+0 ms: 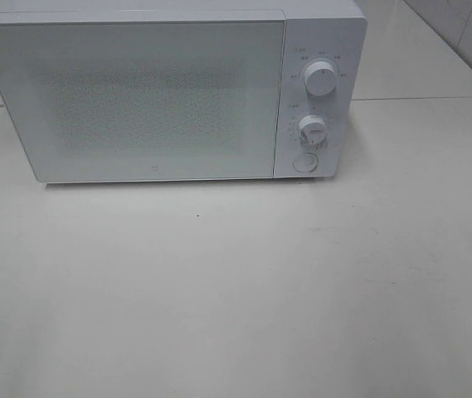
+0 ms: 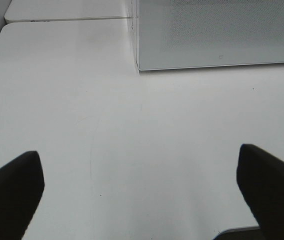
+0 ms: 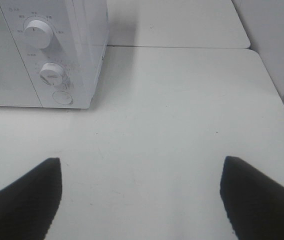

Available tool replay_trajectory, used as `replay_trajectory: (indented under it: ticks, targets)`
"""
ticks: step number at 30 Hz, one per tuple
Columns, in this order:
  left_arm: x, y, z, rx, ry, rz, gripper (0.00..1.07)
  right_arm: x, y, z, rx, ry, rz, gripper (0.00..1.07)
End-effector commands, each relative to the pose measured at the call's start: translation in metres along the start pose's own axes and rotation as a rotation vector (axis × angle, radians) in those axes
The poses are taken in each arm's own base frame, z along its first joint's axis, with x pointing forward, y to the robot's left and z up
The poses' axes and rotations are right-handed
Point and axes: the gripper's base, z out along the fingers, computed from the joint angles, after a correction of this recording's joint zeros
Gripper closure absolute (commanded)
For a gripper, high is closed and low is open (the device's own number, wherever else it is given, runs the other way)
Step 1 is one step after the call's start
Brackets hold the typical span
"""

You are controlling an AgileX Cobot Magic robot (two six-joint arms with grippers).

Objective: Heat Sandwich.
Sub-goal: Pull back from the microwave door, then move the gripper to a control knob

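A white microwave (image 1: 136,95) stands at the back of the white table (image 1: 236,290) with its door shut. It has two round knobs (image 1: 319,79) and a round button on its right panel. The sandwich is not in view, and the frosted door hides the inside. My left gripper (image 2: 141,190) is open and empty over the table, in front of the microwave's left corner (image 2: 216,35). My right gripper (image 3: 141,192) is open and empty over the table, in front and to the right of the microwave's control panel (image 3: 49,60). Neither gripper shows in the exterior high view.
Another white table (image 1: 418,50) adjoins behind and to the right of the microwave, and it also shows in the right wrist view (image 3: 181,22). The table's right edge (image 3: 276,95) runs near the right gripper.
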Motion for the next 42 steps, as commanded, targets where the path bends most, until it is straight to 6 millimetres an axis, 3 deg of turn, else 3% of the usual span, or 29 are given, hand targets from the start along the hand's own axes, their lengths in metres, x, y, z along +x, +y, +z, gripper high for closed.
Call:
replay_trajectory:
  ticks: [1, 12, 28, 35, 42]
  targets:
    - [0.003, -0.001, -0.003, 0.002, -0.024, 0.002, 0.03, -0.008, 0.001, 0.015, 0.001, -0.015, -0.016, 0.26]
    - [0.003, -0.001, -0.003, 0.002, -0.024, 0.002, 0.03, -0.025, 0.007, 0.065, -0.026, -0.022, -0.031, 0.29]
    - [0.003, -0.001, -0.003, 0.002, -0.024, 0.002, 0.03, -0.027, 0.014, 0.125, -0.055, -0.004, -0.074, 0.31]
    - [0.003, -0.001, -0.003, 0.002, -0.024, 0.002, 0.03, -0.012, 0.018, 0.15, -0.075, -0.082, -0.16, 0.31]
    - [0.003, -0.001, -0.003, 0.002, -0.024, 0.002, 0.03, 0.01, 0.013, 0.165, 0.029, -0.171, -0.1, 0.31]
